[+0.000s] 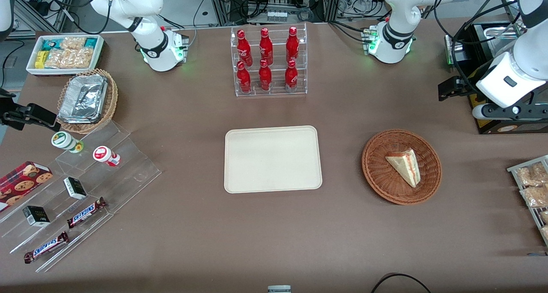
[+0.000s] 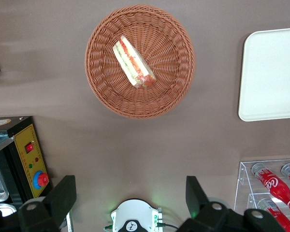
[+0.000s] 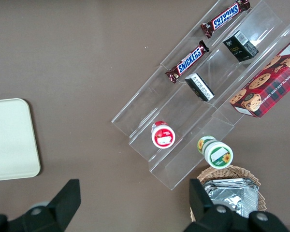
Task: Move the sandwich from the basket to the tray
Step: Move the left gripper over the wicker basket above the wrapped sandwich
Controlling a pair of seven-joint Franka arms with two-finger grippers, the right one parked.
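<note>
The sandwich (image 1: 404,164), a pale bread wedge with red and green filling, lies in the round reddish-brown wicker basket (image 1: 376,173). The cream tray (image 1: 272,159) lies empty on the table, beside the basket toward the parked arm's end. My left gripper (image 1: 511,113) hangs high above the table, farther from the front camera than the basket and toward the working arm's end. It is open and empty. The left wrist view looks down past the wide-apart fingers of the gripper (image 2: 130,191) at the sandwich (image 2: 134,63), the basket (image 2: 106,92) and the tray (image 2: 270,72).
A clear rack of red bottles (image 1: 269,61) stands farther from the front camera than the tray. A black box with a yellow panel (image 2: 29,154) sits under my gripper. The arm's base (image 1: 391,44) is close by. Snack packets (image 1: 533,186) lie at the working arm's end.
</note>
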